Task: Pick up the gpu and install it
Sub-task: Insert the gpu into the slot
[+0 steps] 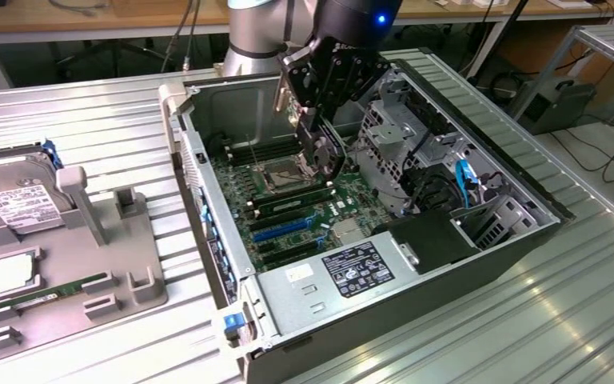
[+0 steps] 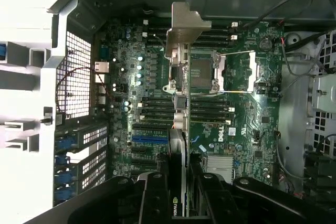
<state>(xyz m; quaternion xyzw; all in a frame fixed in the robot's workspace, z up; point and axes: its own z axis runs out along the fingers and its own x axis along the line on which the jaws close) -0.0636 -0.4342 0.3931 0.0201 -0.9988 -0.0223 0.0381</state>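
You have the gripper (image 2: 180, 184) clenched on the gpu (image 2: 179, 140), gripping the card edge-on between both fingers (image 2: 156, 195). The card hangs inside the open computer case (image 1: 499, 240), above the motherboard (image 2: 241, 108) and over the processor socket (image 2: 202, 74). Its silver bracket (image 2: 185, 24) is at the end away from the fingers. The blue expansion slot (image 2: 149, 139) lies just beside the card's line. At the exterior view's left, a hard drive (image 1: 13, 200) and a RAM stick (image 1: 45, 292) rest on a grey holder (image 1: 125, 272), well apart from the case.
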